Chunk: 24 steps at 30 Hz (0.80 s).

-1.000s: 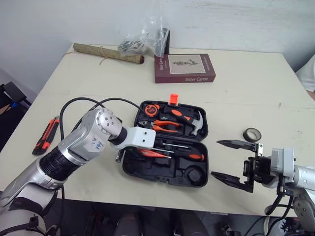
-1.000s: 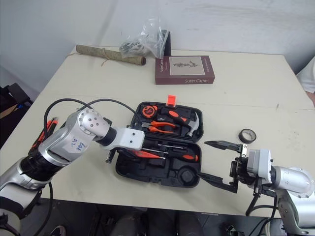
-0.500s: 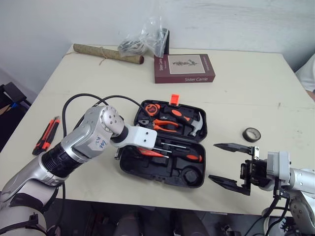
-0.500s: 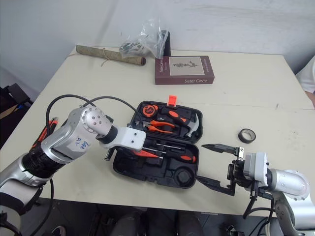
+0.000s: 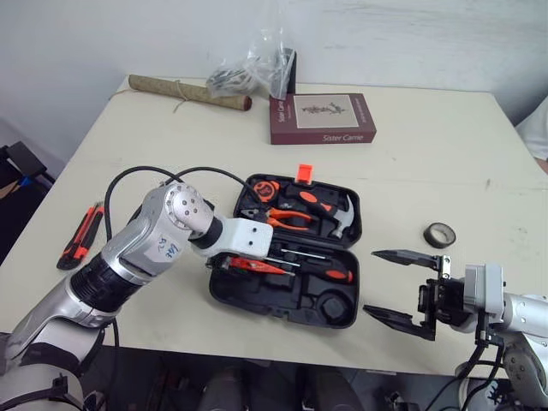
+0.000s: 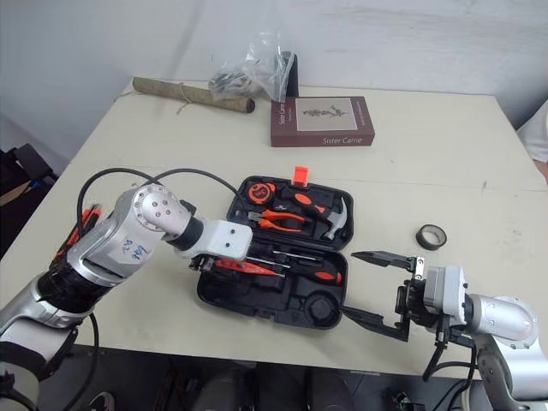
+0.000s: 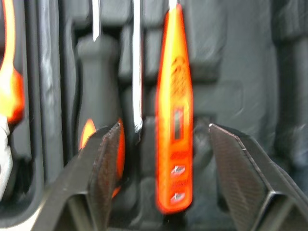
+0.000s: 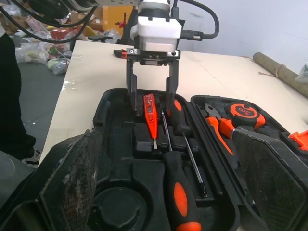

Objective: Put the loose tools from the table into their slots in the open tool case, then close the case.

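tester pen (image 7: 174,120), slim and orange, lies in the front half of the tool case (image 5: 257,301), straddled by the left tool (image 7: 163,129) with jaws apart. it looks light, stiff and slick; mid-barrel is the likely hold. the right tool (image 5: 371,281) gapes just right of the case.

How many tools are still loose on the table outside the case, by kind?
Utility knife: 1
Tape roll: 1
Total: 2
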Motion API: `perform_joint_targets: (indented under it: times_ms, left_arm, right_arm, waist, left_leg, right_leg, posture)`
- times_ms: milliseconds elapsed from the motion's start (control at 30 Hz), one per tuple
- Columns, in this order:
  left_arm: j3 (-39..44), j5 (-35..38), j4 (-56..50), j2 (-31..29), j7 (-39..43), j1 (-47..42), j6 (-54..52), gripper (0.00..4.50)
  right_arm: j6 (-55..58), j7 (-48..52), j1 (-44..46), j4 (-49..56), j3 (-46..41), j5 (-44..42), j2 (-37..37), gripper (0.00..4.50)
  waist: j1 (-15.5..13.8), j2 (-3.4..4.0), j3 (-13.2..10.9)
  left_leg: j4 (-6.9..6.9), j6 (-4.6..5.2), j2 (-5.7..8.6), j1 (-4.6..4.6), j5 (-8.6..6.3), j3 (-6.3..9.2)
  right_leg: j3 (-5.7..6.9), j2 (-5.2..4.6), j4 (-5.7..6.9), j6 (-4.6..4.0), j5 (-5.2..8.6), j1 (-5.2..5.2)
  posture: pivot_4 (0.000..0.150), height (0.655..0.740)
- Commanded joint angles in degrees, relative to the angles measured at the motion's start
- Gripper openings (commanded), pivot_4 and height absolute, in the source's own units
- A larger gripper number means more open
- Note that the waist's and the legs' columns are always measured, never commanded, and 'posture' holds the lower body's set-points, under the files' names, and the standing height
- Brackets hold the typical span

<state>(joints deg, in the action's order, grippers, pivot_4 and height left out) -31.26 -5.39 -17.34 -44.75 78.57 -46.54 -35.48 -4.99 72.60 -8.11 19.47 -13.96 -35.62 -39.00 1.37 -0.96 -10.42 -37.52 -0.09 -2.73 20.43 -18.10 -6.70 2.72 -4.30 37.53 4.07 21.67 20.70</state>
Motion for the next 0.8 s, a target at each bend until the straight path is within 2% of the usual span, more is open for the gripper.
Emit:
perform_joint_targets:
  times_ms: [33, 100, 167, 267, 367, 500, 600, 800]
  left_arm:
    - [4.13, 3.87, -5.21, -3.02, 3.47, -1.42, -2.58, 2.69]
    - [5.88, 5.46, -6.31, -4.30, 3.90, -1.70, -4.07, 2.69]
    - [9.50, 6.86, -4.37, -3.66, 1.01, -0.51, -2.64, 2.69]
    - [16.48, 10.37, 0.60, 0.33, -4.66, 4.34, 7.07, 2.69]
    - [25.60, 19.99, 3.64, 5.79, -6.16, 11.86, 8.03, 1.93]
    - [28.13, 21.21, 7.27, 8.22, -7.32, 21.12, 18.74, 0.07]
    - [27.93, 20.69, 11.14, 11.13, -9.64, 23.65, 24.04, 0.03]
    - [24.19, 14.86, 17.97, 13.80, -14.97, 24.20, 30.78, 0.03]
  right_arm:
    - [-0.48, 1.00, -0.02, -0.12, -0.50, -1.13, -0.22, 4.50]
    - [-0.32, 1.43, 0.24, -0.47, -0.45, -1.18, -0.34, 4.50]
    - [-0.26, 1.69, 0.88, -1.06, -0.25, -1.06, -0.34, 4.50]
    - [-0.33, 1.92, 1.24, -1.48, -0.08, -0.90, -0.16, 4.50]
    - [-0.28, 1.83, 1.28, -1.60, 0.17, -0.76, 0.11, 4.50]
    - [-0.82, 1.45, 1.07, -1.53, 0.05, -0.85, 0.72, 4.50]
    - [-1.16, 1.39, 1.12, -1.63, -0.16, -0.96, 1.20, 4.50]
    - [-2.25, 2.41, 1.30, -3.55, -0.21, -0.30, 1.45, 4.50]
  waist:
    - [0.05, -0.01, 0.00]
    - [0.09, -0.01, 0.00]
    - [0.02, -0.01, 0.00]
    - [-0.02, 0.01, 0.00]
    - [0.12, -0.01, 0.00]
    - [0.14, -0.07, -0.04]
    - [-0.31, -0.08, -0.05]
    - [-1.30, -0.08, -0.05]
  left_leg:
    - [-0.03, 0.01, 0.00, 0.00, 0.00, 0.00]
    - [-0.04, 0.01, 0.00, -0.01, 0.00, 0.00]
    - [-0.05, 0.01, 0.01, -0.02, 0.00, 0.00]
    - [-0.11, 0.05, 0.01, -0.02, -0.03, 0.02]
    - [-0.16, 0.08, 0.00, 0.01, -0.05, 0.06]
    - [-0.20, 0.08, -0.02, 0.01, -0.06, 0.08]
    - [-0.25, 0.10, 0.01, -0.02, -0.07, 0.09]
    - [-0.36, 0.24, 0.05, 0.02, -0.20, 0.08]
  right_leg:
    - [0.00, 0.00, 0.01, 0.00, 0.00, -0.01]
    - [0.00, 0.00, 0.03, 0.00, 0.00, -0.02]
    - [0.00, 0.00, 0.04, 0.00, 0.00, -0.03]
    - [0.00, -0.02, 0.05, 0.00, 0.00, -0.04]
    - [0.06, -0.04, 0.10, 0.00, 0.00, -0.03]
    - [0.10, -0.04, 0.11, 0.00, 0.00, -0.02]
    - [0.12, -0.08, 0.12, 0.01, 0.00, -0.09]
    - [0.14, -0.12, 0.10, 0.02, -0.01, -0.11]
  posture:
    - [0.150, 0.7400]
    - [0.150, 0.7400]
    - [0.150, 0.7400]
    - [0.150, 0.7400]
    - [0.150, 0.7400]
    - [0.150, 0.7400]
    - [0.150, 0.7400]
    - [0.150, 0.7400]
